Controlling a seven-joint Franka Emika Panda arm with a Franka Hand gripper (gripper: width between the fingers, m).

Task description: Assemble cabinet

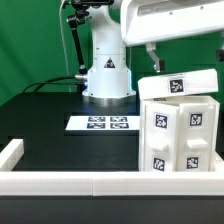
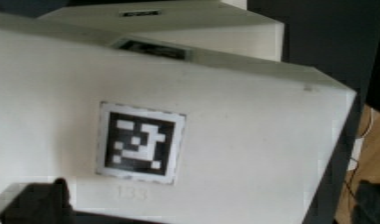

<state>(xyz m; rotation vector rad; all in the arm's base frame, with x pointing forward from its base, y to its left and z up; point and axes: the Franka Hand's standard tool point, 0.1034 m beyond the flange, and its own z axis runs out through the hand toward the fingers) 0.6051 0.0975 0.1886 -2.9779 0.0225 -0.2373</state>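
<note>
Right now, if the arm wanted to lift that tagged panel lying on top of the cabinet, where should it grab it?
Probably grip the top panel near its middle, coming from above. It lies nearly flat on the cabinet, and the gripper hangs over it.

White arm (image 1: pixel 104 45) w/ blk cables (image 1: pixel 72 45), logo'd base (image 1: pixel 108 80).

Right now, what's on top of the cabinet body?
A white tagged panel lies across the cabinet body, slightly tilted. The fingers hang above it. The panel covers the body's interior and how it seats.
</note>
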